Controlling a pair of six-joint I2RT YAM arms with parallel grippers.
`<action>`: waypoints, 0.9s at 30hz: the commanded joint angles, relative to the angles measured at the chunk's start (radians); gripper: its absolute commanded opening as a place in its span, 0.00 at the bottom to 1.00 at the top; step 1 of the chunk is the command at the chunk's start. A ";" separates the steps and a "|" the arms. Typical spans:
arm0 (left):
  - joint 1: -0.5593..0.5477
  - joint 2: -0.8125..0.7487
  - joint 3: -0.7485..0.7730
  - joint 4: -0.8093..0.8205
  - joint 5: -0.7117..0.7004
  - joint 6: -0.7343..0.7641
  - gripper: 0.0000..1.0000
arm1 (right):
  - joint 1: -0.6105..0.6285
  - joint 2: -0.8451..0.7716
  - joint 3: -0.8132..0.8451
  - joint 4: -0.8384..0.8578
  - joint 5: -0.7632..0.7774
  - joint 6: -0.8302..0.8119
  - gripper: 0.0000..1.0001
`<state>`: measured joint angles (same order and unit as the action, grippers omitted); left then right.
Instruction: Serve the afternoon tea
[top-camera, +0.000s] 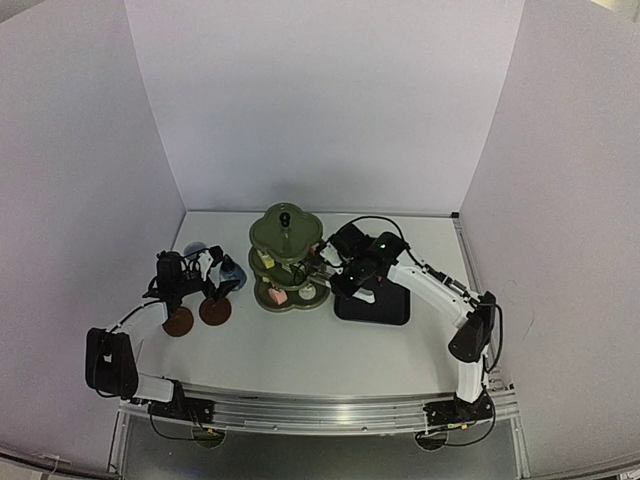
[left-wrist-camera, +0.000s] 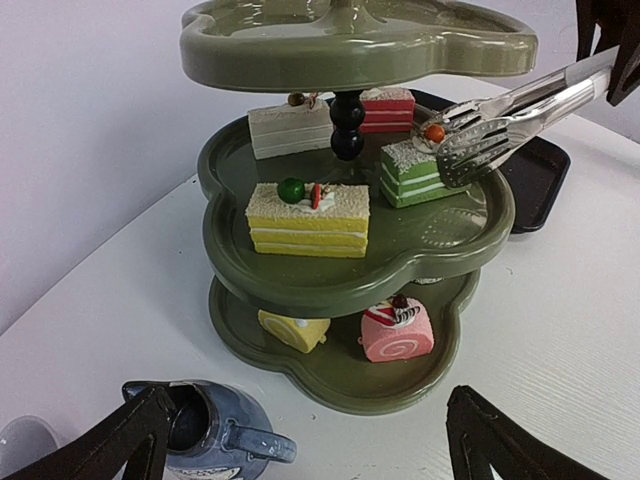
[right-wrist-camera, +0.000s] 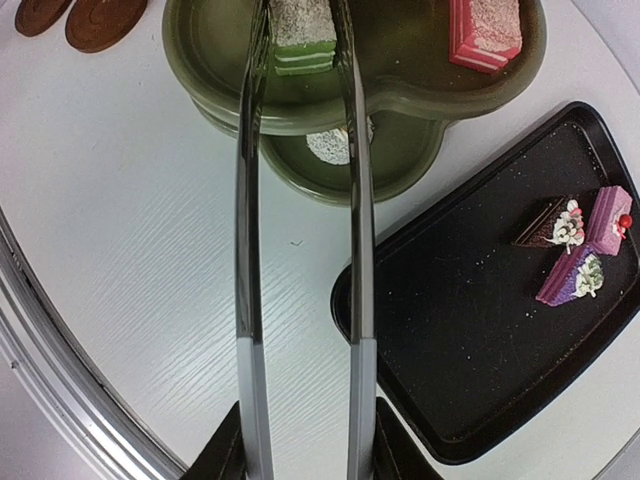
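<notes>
Stand (top-camera: 288, 258) sits mid-table in the top external view, with the black tray (top-camera: 385, 308) just to its right. Two coasters (top-camera: 179, 321) lie to its left, near the jug (top-camera: 232, 272) and the cup (top-camera: 194, 249). The left gripper (top-camera: 213, 278) hangs over the coasters. The right arm bends inward, and the right gripper (top-camera: 338, 262) is beside the stand.

Left wrist view: the stand's middle tier carries a yellow cake (left-wrist-camera: 308, 218), a white cake (left-wrist-camera: 290, 128), a pink cake (left-wrist-camera: 388, 109) and a green cake (left-wrist-camera: 420, 172). The bottom tier carries a yellow roll (left-wrist-camera: 294, 329) and a pink roll (left-wrist-camera: 397, 331). The left gripper (left-wrist-camera: 310, 460) is spread wide and empty, facing the stand.

Right wrist view: the right gripper (right-wrist-camera: 305, 460) clamps the tongs (right-wrist-camera: 248, 250). The tong tips stand on either side of the green cake on the middle tier, but contact cannot be confirmed. The tray holds three cakes (right-wrist-camera: 572, 277) at its far end.
</notes>
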<state>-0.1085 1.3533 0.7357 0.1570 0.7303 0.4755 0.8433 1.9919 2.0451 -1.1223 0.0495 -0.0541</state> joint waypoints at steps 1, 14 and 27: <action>-0.004 -0.034 0.000 -0.006 0.000 0.017 0.96 | 0.005 -0.097 -0.011 0.020 -0.013 0.025 0.33; -0.005 -0.036 0.004 -0.010 -0.003 0.021 0.96 | 0.005 -0.208 -0.127 0.016 -0.028 0.080 0.32; -0.005 -0.028 0.013 -0.010 0.006 0.019 0.96 | -0.038 -0.385 -0.289 0.002 0.036 0.175 0.30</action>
<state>-0.1085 1.3533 0.7357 0.1570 0.7303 0.4824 0.8384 1.6934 1.7863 -1.1273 0.0511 0.0687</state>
